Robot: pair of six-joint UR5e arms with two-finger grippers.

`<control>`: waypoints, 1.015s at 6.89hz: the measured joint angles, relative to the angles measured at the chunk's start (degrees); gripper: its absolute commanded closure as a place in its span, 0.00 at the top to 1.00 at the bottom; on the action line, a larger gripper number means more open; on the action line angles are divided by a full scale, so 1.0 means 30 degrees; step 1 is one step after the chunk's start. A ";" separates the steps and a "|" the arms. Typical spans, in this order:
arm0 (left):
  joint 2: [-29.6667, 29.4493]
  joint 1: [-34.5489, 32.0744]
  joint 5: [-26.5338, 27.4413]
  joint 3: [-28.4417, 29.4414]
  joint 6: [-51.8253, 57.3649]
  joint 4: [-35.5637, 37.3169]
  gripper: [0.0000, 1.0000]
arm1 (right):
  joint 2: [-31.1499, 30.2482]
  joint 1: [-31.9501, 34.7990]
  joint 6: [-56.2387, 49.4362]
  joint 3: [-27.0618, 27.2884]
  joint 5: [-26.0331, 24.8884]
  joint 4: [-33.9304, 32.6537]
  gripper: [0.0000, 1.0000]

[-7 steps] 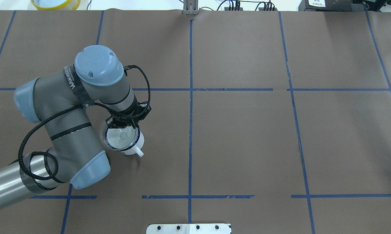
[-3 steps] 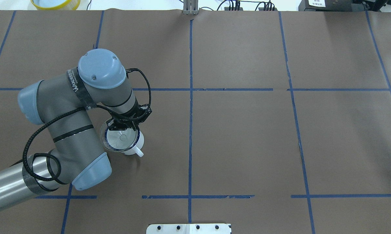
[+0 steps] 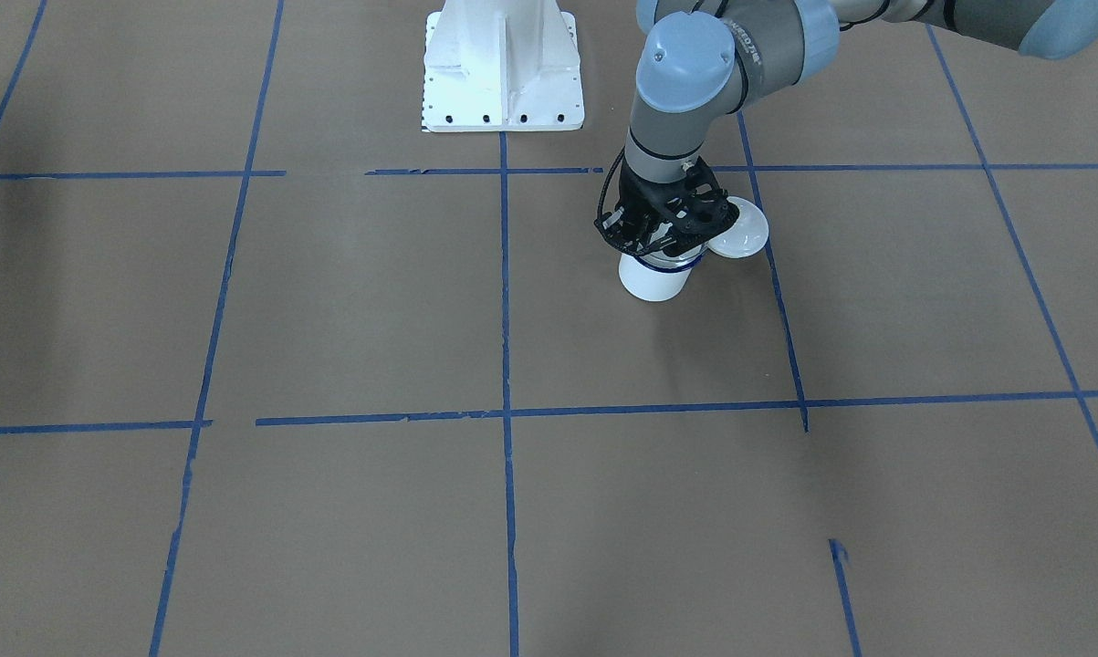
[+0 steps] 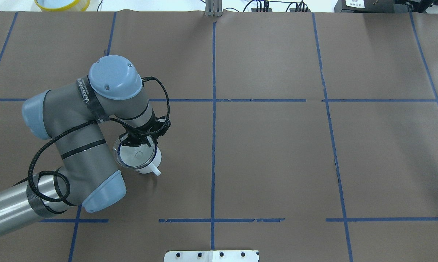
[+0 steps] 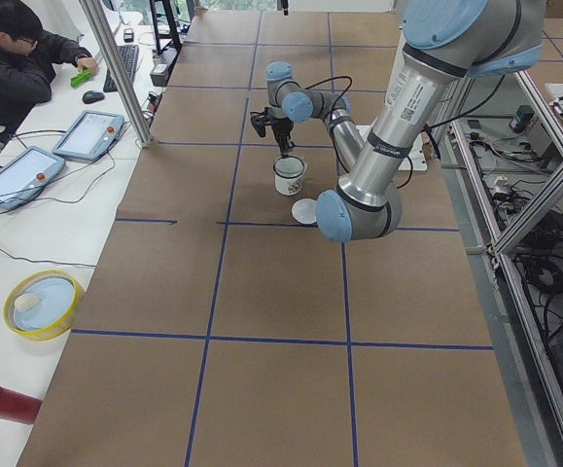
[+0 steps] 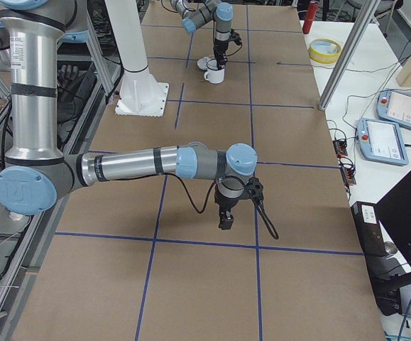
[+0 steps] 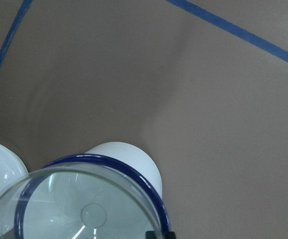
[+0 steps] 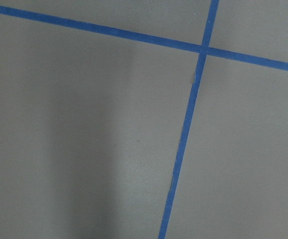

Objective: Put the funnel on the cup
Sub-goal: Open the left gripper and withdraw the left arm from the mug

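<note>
Releasing funnel [image 4: 135, 154] by rim over cup [image 4: 152, 164]: left tool [image 4: 138, 140], opening. On counter [image 4: 277, 145] just beside cup: white lid [image 3: 742, 239]. Lettering on arm band [image 4: 84, 92] illegible. State of right tool [image 6: 225, 219]: cannot tell.

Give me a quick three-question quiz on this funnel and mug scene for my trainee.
1. True or false: the left pincer is releasing the funnel by its rim.
2. What lies beside the cup? A) white lid B) red bottle C) spoon
3. Fill in: the cup's rim is dark ____.
Key: 1 true; 2 A; 3 blue.
</note>
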 measured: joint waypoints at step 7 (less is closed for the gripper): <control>0.5226 -0.3627 -0.0475 -0.5232 0.9996 -0.1746 1.00 | -0.0006 0.0000 0.0000 -0.0017 0.0001 0.0000 1.00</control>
